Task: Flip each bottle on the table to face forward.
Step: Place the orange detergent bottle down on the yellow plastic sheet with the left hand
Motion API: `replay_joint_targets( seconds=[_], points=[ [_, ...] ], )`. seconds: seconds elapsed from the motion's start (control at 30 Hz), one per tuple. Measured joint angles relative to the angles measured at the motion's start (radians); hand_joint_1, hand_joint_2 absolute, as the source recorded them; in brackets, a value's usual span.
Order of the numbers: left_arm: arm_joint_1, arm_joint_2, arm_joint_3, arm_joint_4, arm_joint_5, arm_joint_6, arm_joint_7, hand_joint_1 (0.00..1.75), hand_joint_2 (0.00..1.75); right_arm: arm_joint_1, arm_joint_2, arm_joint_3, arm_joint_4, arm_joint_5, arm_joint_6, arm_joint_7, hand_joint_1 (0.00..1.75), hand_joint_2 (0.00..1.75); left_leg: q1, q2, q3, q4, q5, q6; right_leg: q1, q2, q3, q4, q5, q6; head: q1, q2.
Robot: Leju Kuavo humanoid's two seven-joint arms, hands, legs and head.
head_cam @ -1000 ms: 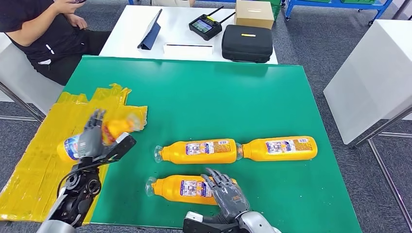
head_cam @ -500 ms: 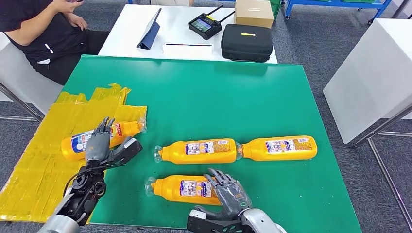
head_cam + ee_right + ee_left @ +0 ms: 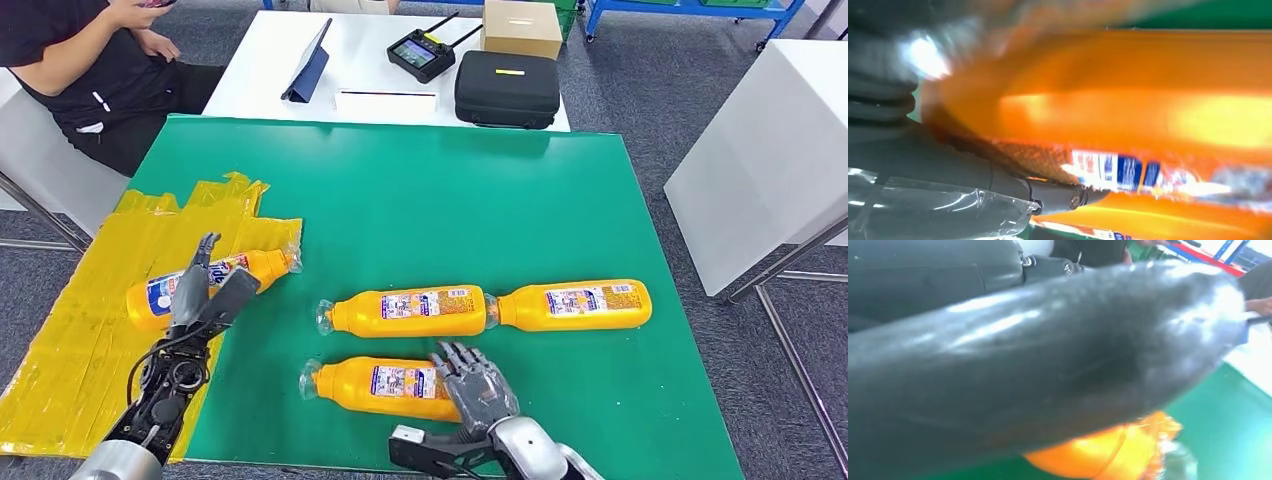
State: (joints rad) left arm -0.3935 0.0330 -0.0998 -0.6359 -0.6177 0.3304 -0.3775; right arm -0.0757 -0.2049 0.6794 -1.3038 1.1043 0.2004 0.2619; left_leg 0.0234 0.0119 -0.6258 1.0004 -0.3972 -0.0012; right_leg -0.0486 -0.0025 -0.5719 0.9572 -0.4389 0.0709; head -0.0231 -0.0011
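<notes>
Where the green bench (image 3: 420,200) meets yellow sheeting (image 3: 70,340), one bottle (image 3: 160,290) is laid flat, touched by the spread fingers of the left robot hand (image 3: 200,295), nothing being gripped. Three further bottles are laid on the green: two end to end (image 3: 408,311) (image 3: 575,304), one nearer (image 3: 385,387), on which the right robot hand (image 3: 478,385) is rested with fingers apart.

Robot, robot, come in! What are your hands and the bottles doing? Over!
Left hand open, over the bottle on the yellow sheet. Right hand resting on the nearest bottle. Two more bottles lying behind. Nothing blocking.
</notes>
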Motion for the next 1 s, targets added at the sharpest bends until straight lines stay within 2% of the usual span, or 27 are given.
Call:
replay_joint_targets(
  seconds=[0.27, 0.3, 0.4, 0.43, 0.8, 1.0],
  points=[
    [0.040, -0.008, -0.028, -0.112, 0.115, -0.018, -0.009, 0.00, 0.00, -0.077, 0.047, 0.062, 0.166, 0.079, -0.037, 0.022, 0.00, 1.75, 0.002, 0.007, 0.010, 0.000, -0.004, -0.004, 0.003, 0.006, -0.002, -0.001, -0.001, -0.002, 0.000, 0.000],
    [0.043, -0.008, -0.034, -0.121, 0.124, -0.018, -0.009, 0.00, 0.00, -0.081, 0.054, 0.064, 0.177, 0.084, -0.042, 0.024, 0.16, 1.75, 0.003, 0.008, 0.011, 0.000, -0.005, -0.005, 0.003, 0.008, -0.002, -0.001, 0.000, -0.002, 0.000, 0.000],
    [0.047, -0.009, -0.045, -0.145, 0.149, -0.019, -0.008, 0.00, 0.00, -0.087, 0.074, 0.067, 0.203, 0.091, -0.050, 0.027, 1.45, 1.75, 0.005, 0.013, 0.015, -0.001, -0.005, -0.006, 0.005, 0.012, 0.000, -0.001, 0.000, -0.004, 0.000, 0.000],
    [0.049, -0.009, -0.048, -0.152, 0.157, -0.019, -0.008, 0.00, 0.00, -0.087, 0.080, 0.068, 0.209, 0.094, -0.051, 0.027, 1.72, 1.75, 0.006, 0.014, 0.016, -0.001, -0.006, -0.006, 0.006, 0.013, 0.000, -0.001, 0.000, -0.005, 0.000, 0.000],
    [0.101, -0.008, -0.052, -0.274, 0.213, -0.025, 0.018, 0.00, 0.00, -0.086, 0.126, 0.046, 0.242, 0.080, -0.043, -0.012, 1.75, 1.75, 0.009, 0.017, 0.021, -0.001, -0.006, -0.008, 0.009, 0.015, 0.004, -0.001, 0.001, -0.009, 0.000, 0.000],
    [0.099, -0.009, -0.043, -0.284, 0.321, -0.123, 0.007, 0.00, 0.00, -0.089, 0.136, 0.000, 0.240, -0.032, -0.020, -0.057, 1.75, 1.75, 0.009, 0.018, 0.023, -0.001, -0.006, -0.008, 0.009, 0.016, 0.006, -0.001, 0.002, -0.009, 0.000, 0.000]
  ],
)
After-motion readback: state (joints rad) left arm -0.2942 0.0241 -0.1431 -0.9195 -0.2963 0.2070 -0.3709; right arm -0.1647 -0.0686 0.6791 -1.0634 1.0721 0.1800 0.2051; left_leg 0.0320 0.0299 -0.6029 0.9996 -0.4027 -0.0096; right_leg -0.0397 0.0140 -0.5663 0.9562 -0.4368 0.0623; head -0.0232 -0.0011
